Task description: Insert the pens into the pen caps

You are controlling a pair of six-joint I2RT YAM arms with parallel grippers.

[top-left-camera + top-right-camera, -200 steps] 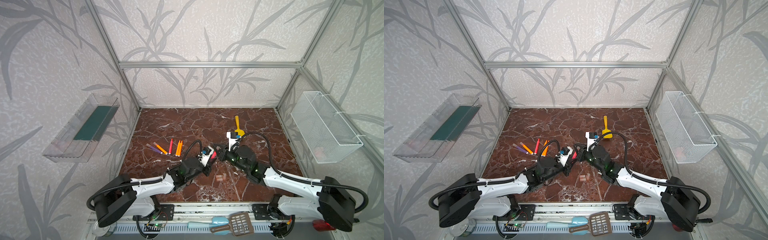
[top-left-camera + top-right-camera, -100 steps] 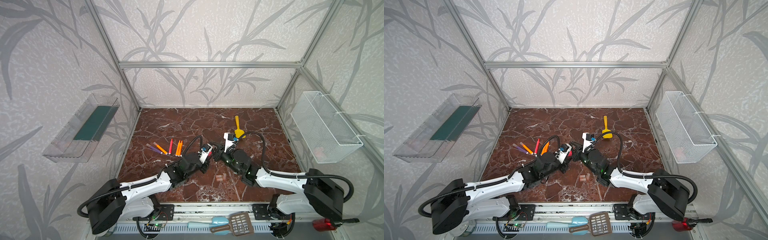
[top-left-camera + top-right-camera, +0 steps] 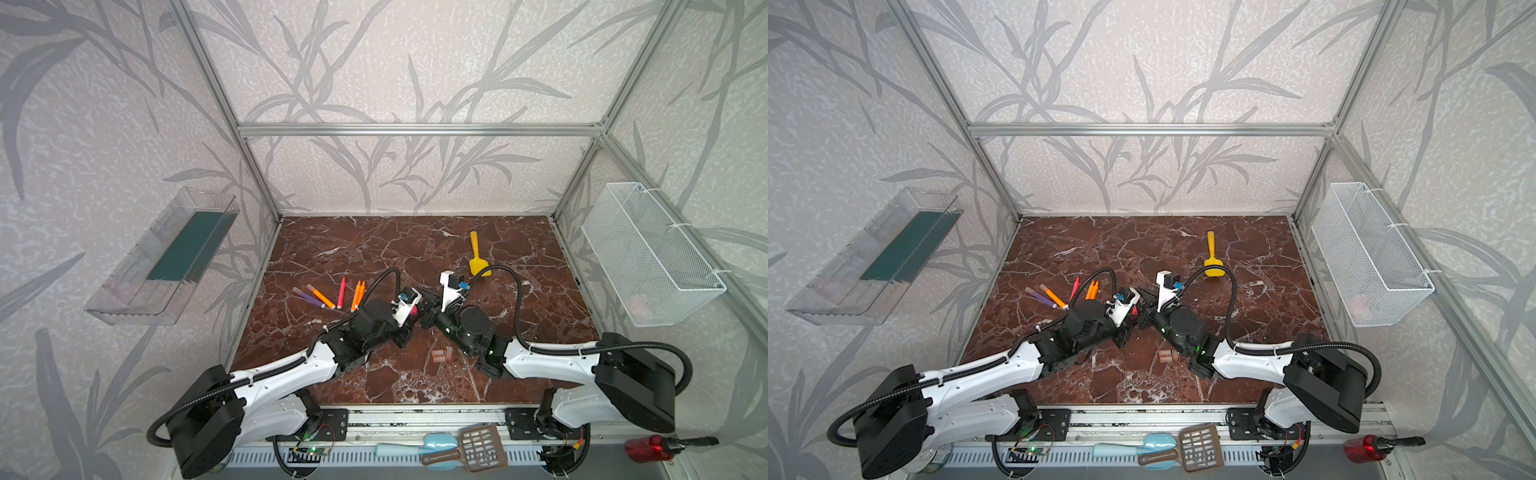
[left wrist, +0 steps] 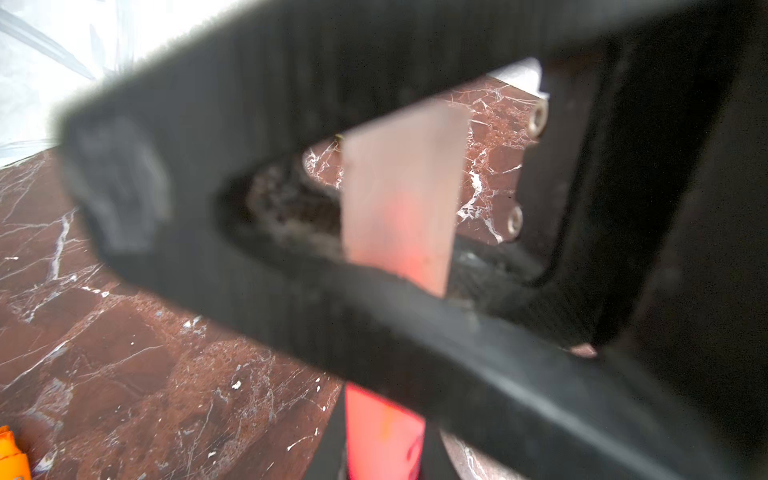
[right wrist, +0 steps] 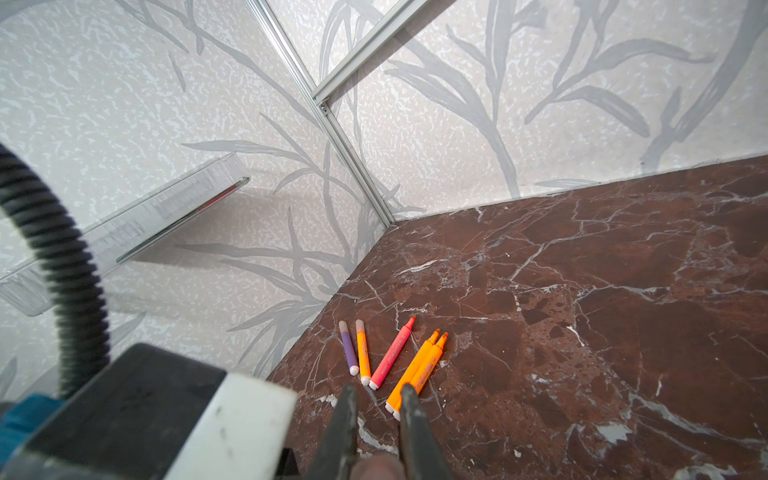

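Both arms meet nose to nose mid-table (image 3: pixel 374 249). The left gripper (image 3: pixel 412 319) is pinched on a red-pink pen (image 4: pixel 384 436). Its two black fingers sit either side of the barrel in the left wrist view.

The right gripper (image 3: pixel 427 311) is clamped on a cap (image 4: pixel 399 195), pale and translucent, in line with that pen. Red glows through the cap's lower half, so I read the tip as at least partly in. A black finger crosses the join, so I can't tell how deep it sits.

The loose pens (image 5: pixel 392 353) lie flat in a fan on the left part of the table, near the wall: purple, orange, red-pink, then two orange touching side by side. Purple and the first orange seem to have pale caps on; the other three show bare tips. There's dark print along the barrels, too small to read, so no brand legible.

The spare caps (image 3: pixel 440 354) are a small cluster on the table just below the right arm's wrist. A yellow shovel (image 3: pixel 477 259) lies behind the grippers, apart from everything else.
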